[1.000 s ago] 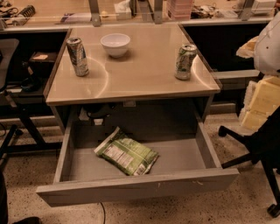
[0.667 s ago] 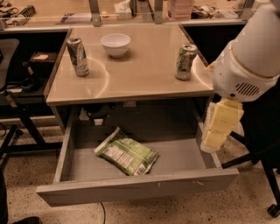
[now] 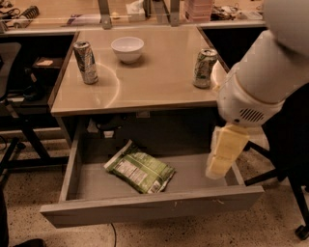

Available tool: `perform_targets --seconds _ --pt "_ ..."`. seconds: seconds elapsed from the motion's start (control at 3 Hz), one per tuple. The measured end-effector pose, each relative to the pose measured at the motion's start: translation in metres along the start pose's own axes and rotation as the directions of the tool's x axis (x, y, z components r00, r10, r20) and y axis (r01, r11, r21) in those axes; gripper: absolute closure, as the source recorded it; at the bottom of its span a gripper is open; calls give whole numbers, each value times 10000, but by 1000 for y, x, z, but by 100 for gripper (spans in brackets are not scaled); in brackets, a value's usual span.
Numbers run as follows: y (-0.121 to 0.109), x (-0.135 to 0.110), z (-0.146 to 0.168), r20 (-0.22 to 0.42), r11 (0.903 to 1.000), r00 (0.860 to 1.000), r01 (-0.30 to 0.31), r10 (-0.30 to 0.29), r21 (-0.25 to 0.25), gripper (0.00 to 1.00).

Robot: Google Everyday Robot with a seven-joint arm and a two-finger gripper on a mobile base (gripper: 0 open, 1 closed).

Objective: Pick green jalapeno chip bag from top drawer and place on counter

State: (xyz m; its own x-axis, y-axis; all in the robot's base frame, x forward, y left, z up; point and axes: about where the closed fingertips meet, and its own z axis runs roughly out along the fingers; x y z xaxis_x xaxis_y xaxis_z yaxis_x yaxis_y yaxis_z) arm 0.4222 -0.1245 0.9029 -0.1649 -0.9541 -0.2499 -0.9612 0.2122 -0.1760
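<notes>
The green jalapeno chip bag point(image 3: 140, 166) lies flat in the open top drawer point(image 3: 154, 206), left of its middle, with the white label panel facing up. The drawer is pulled out under the beige counter point(image 3: 159, 79). My gripper point(image 3: 217, 168) hangs from the big white arm point(image 3: 260, 82) and points down over the right end of the drawer, well to the right of the bag and apart from it. It holds nothing that I can see.
Two drink cans stand on the counter, one at the left point(image 3: 86, 61) and one at the right edge point(image 3: 205, 67) close to my arm. A white bowl point(image 3: 127, 48) sits at the back. A cluttered desk point(image 3: 72, 14) runs behind. A dark chair point(image 3: 12, 62) is at the left.
My arm has swung in from the right and come lower, bringing the gripper from outside the drawer to above its right end. The bag, cans and bowl have not moved.
</notes>
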Motion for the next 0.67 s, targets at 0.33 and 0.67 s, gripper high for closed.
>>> perform_targets --seconds 0.33,0.67 --pt "8 -27 44 265 9999 9996 -106 109 -131 0" --pt "8 -27 44 265 9999 9996 -106 109 -131 0"
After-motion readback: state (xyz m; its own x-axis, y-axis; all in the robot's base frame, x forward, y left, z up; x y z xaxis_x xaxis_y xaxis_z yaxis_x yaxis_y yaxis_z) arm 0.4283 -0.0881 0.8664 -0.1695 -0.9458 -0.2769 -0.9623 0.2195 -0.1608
